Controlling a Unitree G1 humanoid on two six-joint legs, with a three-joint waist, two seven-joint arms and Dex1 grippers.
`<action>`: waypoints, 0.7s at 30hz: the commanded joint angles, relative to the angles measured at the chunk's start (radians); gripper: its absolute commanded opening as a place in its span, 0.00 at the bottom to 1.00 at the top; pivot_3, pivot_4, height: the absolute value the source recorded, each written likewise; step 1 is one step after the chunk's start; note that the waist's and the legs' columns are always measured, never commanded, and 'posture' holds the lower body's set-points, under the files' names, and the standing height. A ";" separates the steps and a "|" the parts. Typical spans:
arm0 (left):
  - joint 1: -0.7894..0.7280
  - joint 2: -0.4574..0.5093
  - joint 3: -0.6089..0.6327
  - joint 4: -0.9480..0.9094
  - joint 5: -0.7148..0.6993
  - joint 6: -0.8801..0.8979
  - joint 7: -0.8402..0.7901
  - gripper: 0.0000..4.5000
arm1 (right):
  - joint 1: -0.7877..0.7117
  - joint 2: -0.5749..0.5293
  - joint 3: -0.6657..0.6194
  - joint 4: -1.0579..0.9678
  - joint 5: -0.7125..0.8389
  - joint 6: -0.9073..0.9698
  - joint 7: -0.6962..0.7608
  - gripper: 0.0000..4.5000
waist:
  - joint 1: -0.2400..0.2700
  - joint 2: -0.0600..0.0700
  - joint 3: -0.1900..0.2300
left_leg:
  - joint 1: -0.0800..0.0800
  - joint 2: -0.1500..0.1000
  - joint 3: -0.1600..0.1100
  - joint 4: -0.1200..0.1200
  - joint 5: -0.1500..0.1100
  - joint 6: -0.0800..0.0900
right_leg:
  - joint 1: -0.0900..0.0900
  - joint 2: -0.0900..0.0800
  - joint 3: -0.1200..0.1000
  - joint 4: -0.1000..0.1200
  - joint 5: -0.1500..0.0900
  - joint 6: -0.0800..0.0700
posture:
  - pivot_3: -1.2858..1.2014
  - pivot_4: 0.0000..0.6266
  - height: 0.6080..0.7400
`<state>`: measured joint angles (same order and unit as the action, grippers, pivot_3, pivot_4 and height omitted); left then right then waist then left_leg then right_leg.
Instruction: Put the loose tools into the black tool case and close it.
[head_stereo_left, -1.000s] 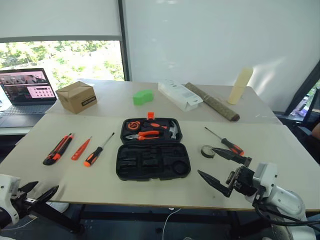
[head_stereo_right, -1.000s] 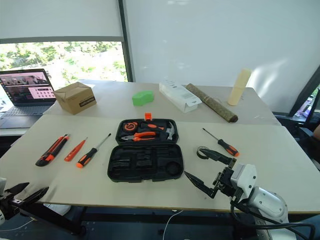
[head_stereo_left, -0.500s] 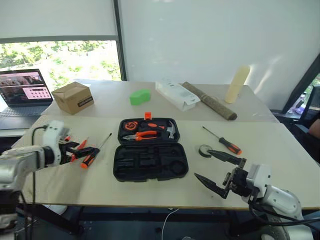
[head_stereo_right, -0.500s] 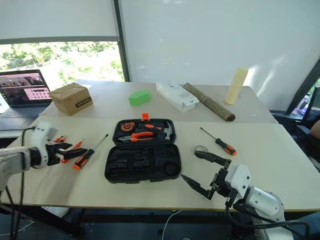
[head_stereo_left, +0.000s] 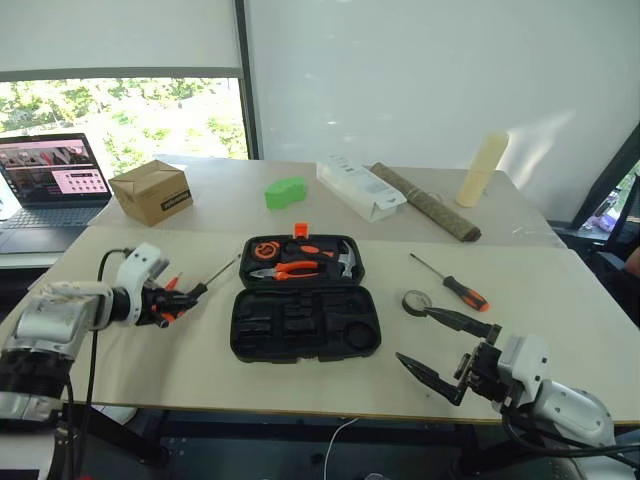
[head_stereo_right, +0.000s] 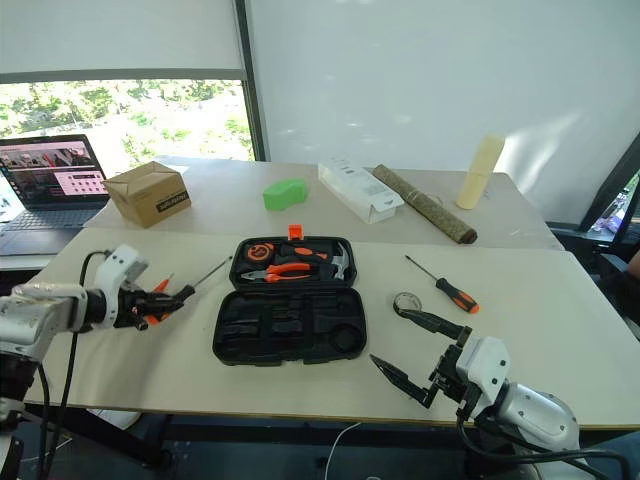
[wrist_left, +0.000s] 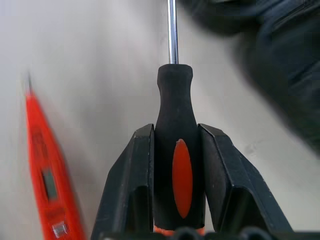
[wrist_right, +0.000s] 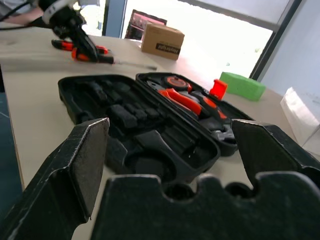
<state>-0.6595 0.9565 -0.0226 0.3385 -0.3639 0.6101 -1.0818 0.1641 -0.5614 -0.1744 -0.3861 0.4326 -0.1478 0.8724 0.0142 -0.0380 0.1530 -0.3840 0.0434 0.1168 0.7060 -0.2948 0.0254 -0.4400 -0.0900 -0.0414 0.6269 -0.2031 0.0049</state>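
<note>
My left gripper (wrist_left: 176, 175) is shut on the handle of an orange-and-black screwdriver (head_stereo_left: 205, 285). Its steel shaft points toward the open black tool case (head_stereo_left: 305, 325). A slim orange voltage tester (wrist_left: 47, 185) lies on the table just beside it. The case's lid half (head_stereo_left: 300, 262) holds pliers, a hammer and a tape measure, with the orange latch (head_stereo_left: 300, 231) at its far edge. To the right of the case lie a small black tape roll (head_stereo_left: 415, 300) and another screwdriver (head_stereo_left: 465, 293). My right gripper (head_stereo_left: 412, 333) hovers open near the table's front edge, just in front of the tape roll.
On the far table stand a cardboard box (head_stereo_left: 152, 192), a green block (head_stereo_left: 286, 191), a white carton (head_stereo_left: 358, 190), a long brown roll (head_stereo_left: 425, 202) and a cream cylinder (head_stereo_left: 480, 170). A laptop (head_stereo_left: 50, 185) sits at far left.
My left arm has come up from the lower left to the tools and has shut on the screwdriver's handle, shifting it slightly. The right gripper has stayed put.
</note>
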 joint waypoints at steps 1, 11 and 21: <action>-0.131 -0.033 -0.049 -0.036 0.020 -0.287 -0.246 0.19 | 0.017 -0.020 -0.053 -0.049 0.028 -0.006 -0.003 1.00 | 0.005 0.000 0.000 | 0.000 0.000 0.000 0.000 0.000 0.000 | 0.000 0.000 0.000 0.000 0.000 0.000 | 0.52 0.24 1.00; -0.415 -0.308 -0.383 0.402 0.475 -0.768 -0.225 0.19 | 0.010 -0.018 -0.051 -0.071 0.015 0.012 -0.031 1.00 | 0.000 0.000 0.000 | -0.003 -0.003 -0.002 0.007 -0.002 0.004 | 0.002 0.000 0.001 0.000 0.001 0.003 | 0.52 0.24 1.00; -0.454 -0.370 -0.397 0.538 0.556 -0.784 -0.240 0.19 | 0.041 -0.008 -0.051 -0.104 0.002 0.014 -0.076 1.00 | -0.003 0.000 0.000 | -0.004 -0.005 -0.004 0.008 -0.004 0.008 | 0.001 -0.003 0.002 -0.002 0.000 0.007 | 0.52 0.24 1.00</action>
<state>-1.1051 0.5879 -0.4162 0.8749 0.1689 -0.1711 -1.2992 0.2048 -0.5707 -0.2091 -0.4499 0.4326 -0.1338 0.8147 0.0109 -0.0385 0.1533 -0.3881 0.0376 0.1121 0.7144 -0.2994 0.0342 -0.4385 -0.0934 -0.0393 0.6254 -0.2032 0.0127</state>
